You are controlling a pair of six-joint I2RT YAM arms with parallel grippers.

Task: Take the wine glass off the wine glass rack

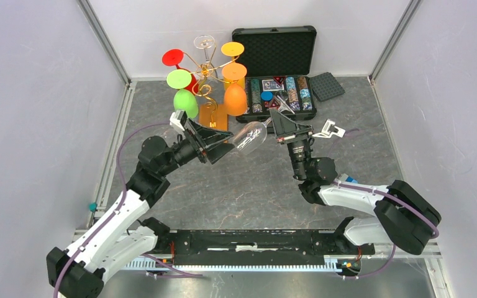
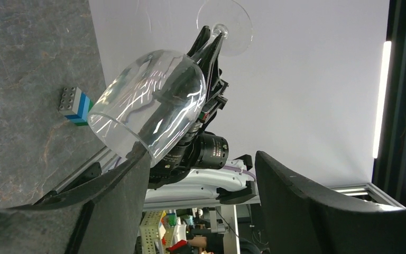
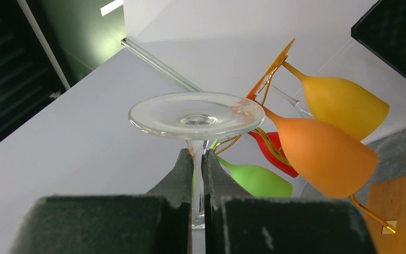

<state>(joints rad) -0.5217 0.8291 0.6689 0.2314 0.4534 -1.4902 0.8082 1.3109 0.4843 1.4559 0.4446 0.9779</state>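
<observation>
**Glass clear of rack: transfer between arms**

The clear wine glass (image 1: 249, 136) is off the wine glass rack (image 1: 206, 73). It lies roughly level in the air between the two arms, in front of the rack's wooden base.

1. Check the grip. The right gripper (image 3: 197, 159) is clamped on the stem just below the foot, with its jaws nearly together.
2. Check the other arm. The left gripper (image 2: 201, 159) faces the bowl with its jaws spread wide. One finger (image 2: 132, 174) sits at the bowl's rim. The pictures do not show whether it touches the rim.
3. Judge the step. Lift-off looks complete, and what is left is a handover or a set-down. A handover calls for centring the bowl between the left jaws and closing gently on the thin glass before the stem is released.

Clearances: the coloured glasses (image 1: 235, 98) and the open chip case (image 1: 276, 68) stand just behind. Bare table (image 1: 248, 186) lies toward the arm bases, so move that way.
</observation>
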